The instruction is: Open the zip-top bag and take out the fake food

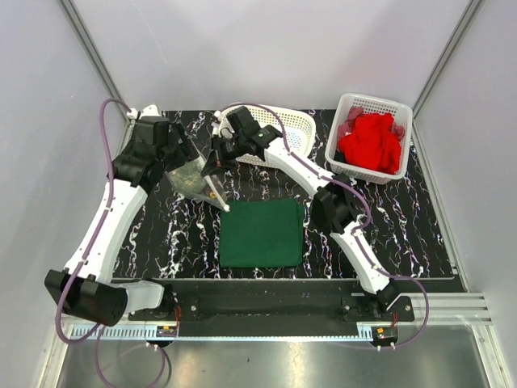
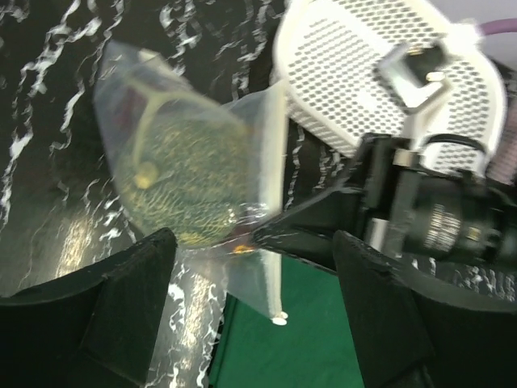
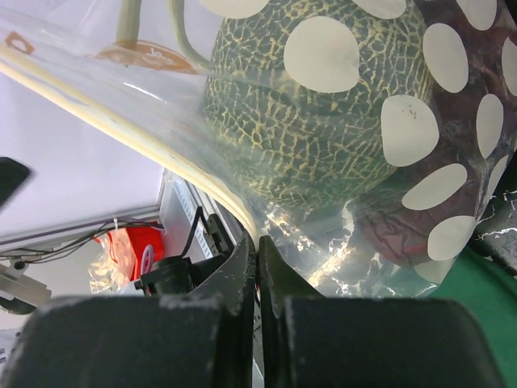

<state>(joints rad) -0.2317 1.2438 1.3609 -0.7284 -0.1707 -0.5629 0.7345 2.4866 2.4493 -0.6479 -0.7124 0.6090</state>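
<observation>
My left claw (image 2: 252, 246) stands apart, empty, facing the bag (image 2: 260, 145). It hangs over the bench (image 1: 388, 218), melon (image 3: 315, 121) inside. My right claw (image 3: 258, 252) is pinched on its edge. Risk: the melon's weight drags the slick film out of that pinch.

Clear white-dotted zip-top bag (image 3: 355, 242), green net-patterned melon (image 3: 283, 137), dark green cloth (image 1: 261, 233), black white-veined table (image 1: 388, 218).

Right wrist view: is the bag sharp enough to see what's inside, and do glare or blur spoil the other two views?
Right wrist: the netted green ball inside the zip-top bag is sharp, glare low on the plastic, near fingers blurred. Left wrist: whole frame soft, bag hazy. Top external: evenly lit, crisp, bag small and glinting.
</observation>
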